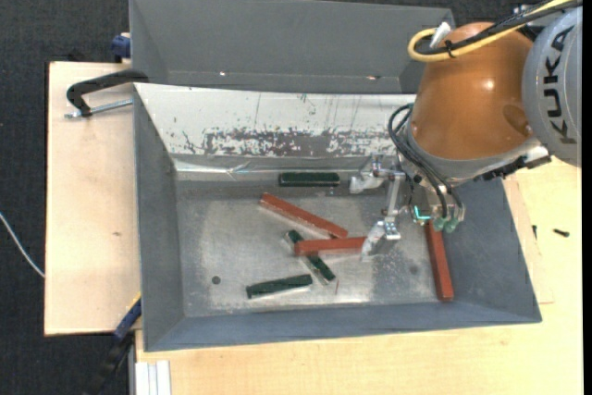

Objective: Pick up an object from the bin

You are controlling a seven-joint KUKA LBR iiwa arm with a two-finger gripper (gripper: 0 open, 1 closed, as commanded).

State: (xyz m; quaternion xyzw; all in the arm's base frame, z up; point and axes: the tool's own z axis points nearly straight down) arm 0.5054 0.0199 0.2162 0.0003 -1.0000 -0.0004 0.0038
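Several slim bars lie loose on the floor of the grey bin (159, 227). Your gripper (387, 234) hangs low among them, under the arm's orange cover (467, 97). From this view you cannot tell how far the jaws stand open, nor whether anything sits between them.

Nearest the jaws is a short red-brown bar (331, 246). It lies flat and runs away to the view's left, with its near end right at the gripper's tip; you cannot tell whether the two touch. Further left of the jaws and a little toward the back wall lies a longer red-brown bar (301, 215), slanted, its lower end just above the short one.

A dark green piece (294, 238) sits at the far end of the short bar. The same green piece (321, 267) runs under that bar and shows again just below it, left of and below the jaws.

On the other side of the jaws, near them, a red bar (439, 262) lies along the foot of the right wall. A dark green bar (310, 179) rests by the back wall, just left of the gripper's back finger, and a front dark green bar (279, 287) lies toward the front-left.
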